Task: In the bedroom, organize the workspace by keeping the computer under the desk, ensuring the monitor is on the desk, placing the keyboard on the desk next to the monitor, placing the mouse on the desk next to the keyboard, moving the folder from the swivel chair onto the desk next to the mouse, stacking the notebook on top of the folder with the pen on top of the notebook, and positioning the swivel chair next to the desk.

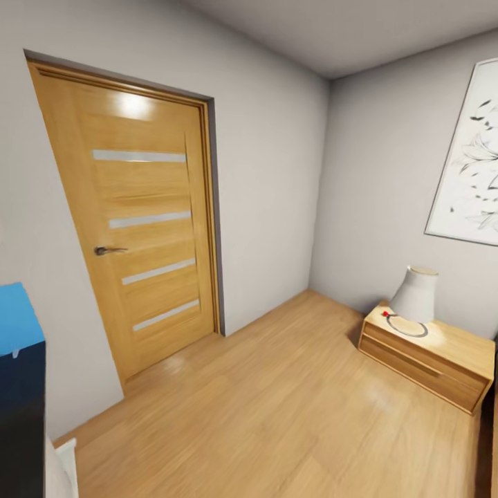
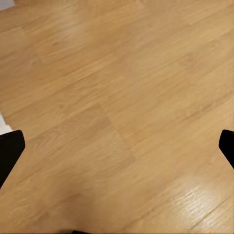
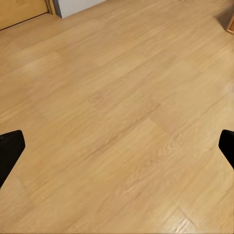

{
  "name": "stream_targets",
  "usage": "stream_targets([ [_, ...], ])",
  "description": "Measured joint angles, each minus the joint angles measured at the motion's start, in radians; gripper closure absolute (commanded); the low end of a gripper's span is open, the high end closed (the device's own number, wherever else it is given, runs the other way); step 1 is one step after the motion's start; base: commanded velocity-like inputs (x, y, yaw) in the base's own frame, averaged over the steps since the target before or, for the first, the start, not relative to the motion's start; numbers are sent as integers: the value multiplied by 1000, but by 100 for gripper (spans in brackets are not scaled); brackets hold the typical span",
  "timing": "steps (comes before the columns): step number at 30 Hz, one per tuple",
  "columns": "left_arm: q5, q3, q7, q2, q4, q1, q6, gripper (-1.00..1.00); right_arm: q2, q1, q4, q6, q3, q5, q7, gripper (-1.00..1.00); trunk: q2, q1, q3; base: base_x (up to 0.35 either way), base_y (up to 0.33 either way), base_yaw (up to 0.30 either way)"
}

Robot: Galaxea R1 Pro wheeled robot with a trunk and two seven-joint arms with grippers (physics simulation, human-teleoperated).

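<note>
The computer, monitor, keyboard, mouse, notebook, pen, swivel chair and desk are out of view. At the head view's left edge a bright blue flat shape [image 1: 14, 325] sits above a dark block [image 1: 21, 415]. Both are cut off by the frame, so I cannot tell what they are. My left gripper [image 2: 117, 151] hangs open over bare wood floor, its black fingertips [image 2: 9, 153] far apart with nothing between them. My right gripper [image 3: 117, 151] is likewise open over the floor, fingertips [image 3: 9, 151] wide apart and empty.
A shut wooden door [image 1: 138, 228] with a metal handle stands in the grey wall ahead on the left. A low light-wood cabinet [image 1: 429, 356] with a white lamp [image 1: 415, 294] sits at the right under a framed drawing [image 1: 474, 159]. Wood floor [image 1: 277, 415] stretches between them.
</note>
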Motion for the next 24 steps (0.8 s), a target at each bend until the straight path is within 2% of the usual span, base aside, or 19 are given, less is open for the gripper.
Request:
stream_targets([
  [24, 0, 0, 0, 0, 0, 0, 0, -100, 0, 0, 8, -1, 0, 0, 0, -100, 0, 0, 0, 332, 0, 0],
])
